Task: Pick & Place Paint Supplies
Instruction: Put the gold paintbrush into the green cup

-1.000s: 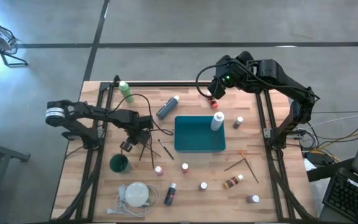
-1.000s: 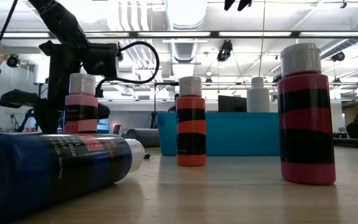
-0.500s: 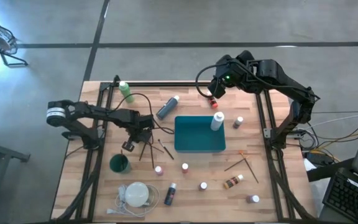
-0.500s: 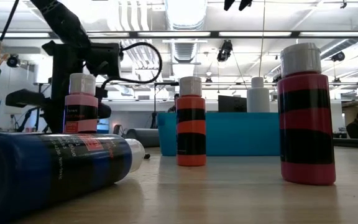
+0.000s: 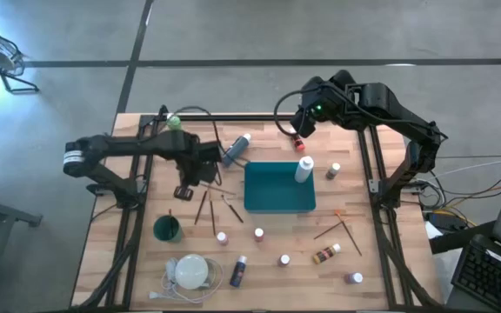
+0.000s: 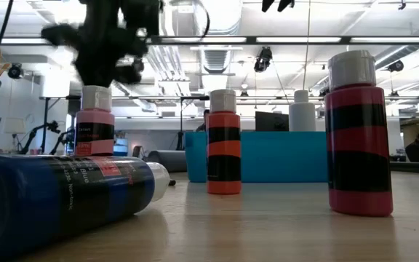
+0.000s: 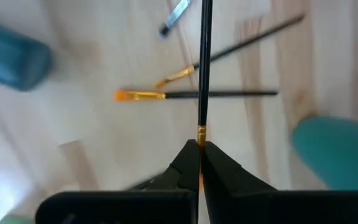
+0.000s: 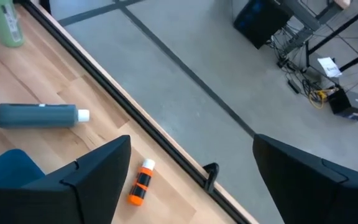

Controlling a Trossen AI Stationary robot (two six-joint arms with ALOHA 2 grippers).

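Holding a thin black brush (image 7: 204,68) tight between its 2 fingers, the left gripper (image 7: 199,149) is up in the air over the left part of the wooden table (image 5: 381,261). The fingers are pressed together on the brush, and the brush sticks out straight past them. This looks like the carry step: 1 brush is picked up and now needs a place to go. The teal tray (image 5: 278,187) sits in the middle of the table, just to the side of this arm, and a green cup (image 5: 167,229) stands nearer the front edge. I cannot tell which one is the goal, but the next move calls for bringing the brush up to the right gripper and letting go once that one has closed on it. More brushes (image 7: 197,94) lie flat on the wood under the gripper. The left arm reaches across from the left side, bent at the elbow. The right gripper (image 8: 191,180) waits high by the far edge, fingers spread wide and holding nothing, above a small orange bottle (image 8: 139,182).
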